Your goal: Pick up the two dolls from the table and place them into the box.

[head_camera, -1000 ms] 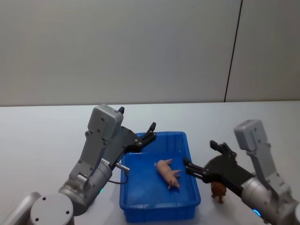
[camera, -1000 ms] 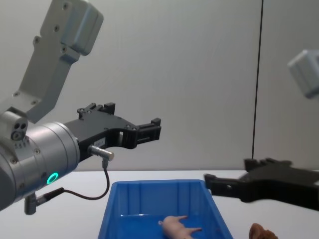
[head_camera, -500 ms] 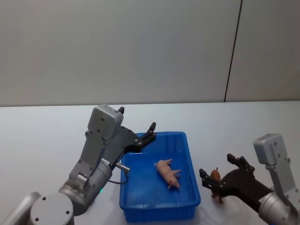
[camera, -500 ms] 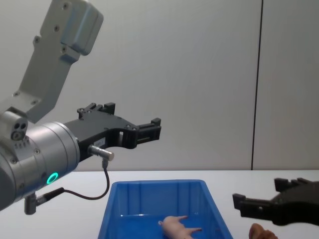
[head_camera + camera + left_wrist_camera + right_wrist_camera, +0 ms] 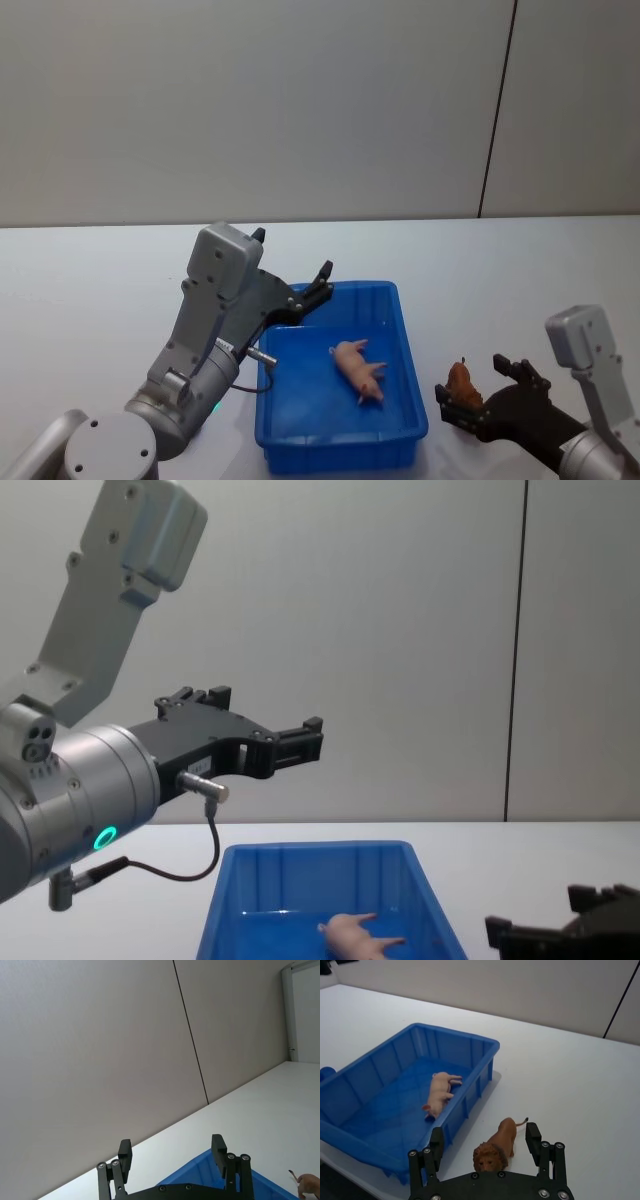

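Lion doll [image 5: 497,1146] stands on the worktop [image 5: 570,1075] between the spread fingers of the right hand [image 5: 485,1133], not yet pinched. It is probably light, hard plastic with thin legs, so grip across the trunk. Box [image 5: 445,1047] lies just beside that hand, pink doll [image 5: 440,1092] inside. Left hand [image 5: 171,1144] hovers spread above the box.

The white table [image 5: 100,290] bears the blue box [image 5: 340,450] and, beside it, the brown doll [image 5: 461,381].
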Tool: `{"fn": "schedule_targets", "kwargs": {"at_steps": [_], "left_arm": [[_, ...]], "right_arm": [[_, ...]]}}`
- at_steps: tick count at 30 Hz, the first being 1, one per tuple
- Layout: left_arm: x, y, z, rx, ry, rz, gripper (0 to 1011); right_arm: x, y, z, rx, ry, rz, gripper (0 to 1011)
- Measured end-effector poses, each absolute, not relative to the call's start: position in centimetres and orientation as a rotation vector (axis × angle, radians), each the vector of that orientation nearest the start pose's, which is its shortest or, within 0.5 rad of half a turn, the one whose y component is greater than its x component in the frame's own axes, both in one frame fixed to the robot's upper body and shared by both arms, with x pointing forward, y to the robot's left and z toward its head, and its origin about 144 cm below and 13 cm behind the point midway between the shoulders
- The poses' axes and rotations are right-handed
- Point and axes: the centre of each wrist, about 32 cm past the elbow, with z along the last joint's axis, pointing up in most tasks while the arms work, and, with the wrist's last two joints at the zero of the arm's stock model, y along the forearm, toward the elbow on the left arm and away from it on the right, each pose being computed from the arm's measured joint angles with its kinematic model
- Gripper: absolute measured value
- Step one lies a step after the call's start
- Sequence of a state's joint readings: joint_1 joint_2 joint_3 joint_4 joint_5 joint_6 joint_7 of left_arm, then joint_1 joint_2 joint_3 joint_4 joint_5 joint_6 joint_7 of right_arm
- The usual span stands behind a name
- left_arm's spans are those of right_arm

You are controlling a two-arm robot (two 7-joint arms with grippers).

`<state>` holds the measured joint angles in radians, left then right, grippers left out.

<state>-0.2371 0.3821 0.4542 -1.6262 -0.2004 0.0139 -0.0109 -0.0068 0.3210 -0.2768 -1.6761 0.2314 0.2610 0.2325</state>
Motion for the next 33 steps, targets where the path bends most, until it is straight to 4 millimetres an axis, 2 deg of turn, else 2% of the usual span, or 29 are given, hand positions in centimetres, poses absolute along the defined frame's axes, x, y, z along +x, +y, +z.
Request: {"fn": "schedule_targets", "kwargs": {"at_steps": [16,22,23,33], "left_arm": [[49.2,19.8,120.4,0.061,-0.268,1.124,1001],[49.2,19.8,120.4,0.061,-0.268,1.124,1001],[49.2,19.8,120.4,0.061,-0.268,1.124,1001],[49.2,19.8,120.4,0.061,-0.268,1.124,1001]], "right_arm": [[44.9,-22.8,114.0,-0.315,0.173,-1.056,1001],[45.1,-22.6,113.6,-0.325,0.186,-1.059,855],[45.1,-22.6,113.5,-0.326,0.187,-1.060,855],[45.3,-22.4,113.1,-0.320,0.190,-1.071,531]]}}
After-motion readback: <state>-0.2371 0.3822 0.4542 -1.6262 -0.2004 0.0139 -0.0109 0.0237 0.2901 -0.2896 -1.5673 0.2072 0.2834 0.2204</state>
